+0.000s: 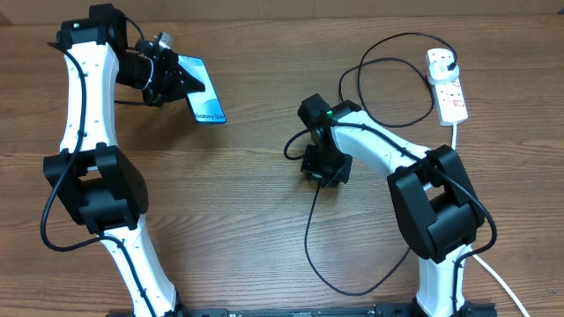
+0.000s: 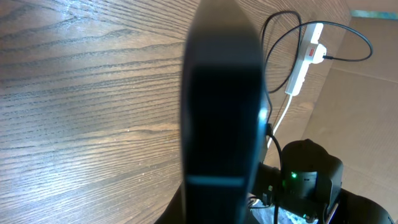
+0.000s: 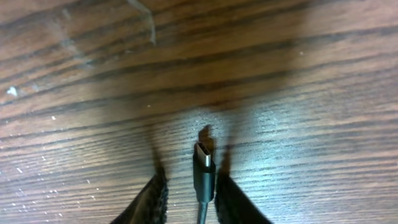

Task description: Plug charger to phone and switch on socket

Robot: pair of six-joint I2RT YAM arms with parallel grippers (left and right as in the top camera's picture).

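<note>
Table (image 1: 238, 202): brown wood with dark grain running lengthwise, slightly glossy, carrying pale patches of reflected light.
Black rail (image 1: 291, 312): along the table's near edge.
Plain tan surface (image 2: 367, 124): past the table's edge, matt, creased like cardboard.
Narrow teal strip (image 2: 373, 12): on that surface, running out from the table's edge.

We find the wooden table (image 1: 247, 176) carrying the white socket (image 1: 448, 88) far right and the charger (image 1: 307, 234) looping across.
</note>
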